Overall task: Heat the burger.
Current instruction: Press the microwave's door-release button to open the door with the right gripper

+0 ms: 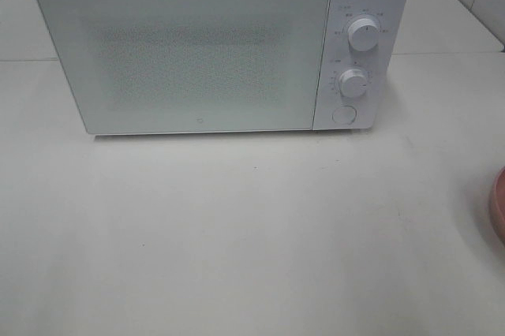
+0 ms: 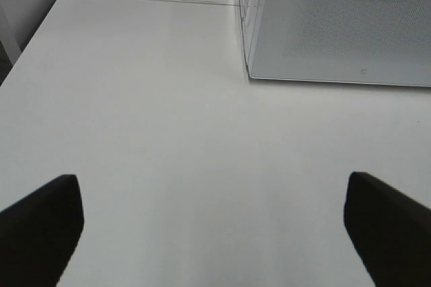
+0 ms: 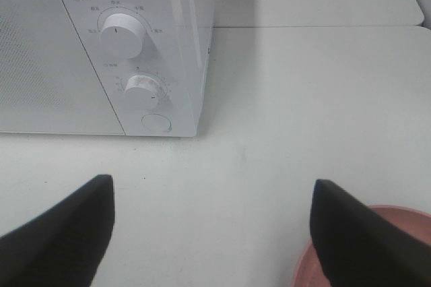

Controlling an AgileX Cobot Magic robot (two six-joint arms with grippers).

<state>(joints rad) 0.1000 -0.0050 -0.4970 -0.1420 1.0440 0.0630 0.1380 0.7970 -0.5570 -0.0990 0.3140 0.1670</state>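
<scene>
Gleaming boxy white microwave, round knobs

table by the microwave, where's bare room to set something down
The wide strip of table in front of the microwave is bare, from the left side across to the pink plate at the right edge; only there is it crowded.

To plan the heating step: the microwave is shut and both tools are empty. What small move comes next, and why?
Probably bring the right tool to the round button under the two knobs: the microwave door is shut, so nothing can go in.
</scene>
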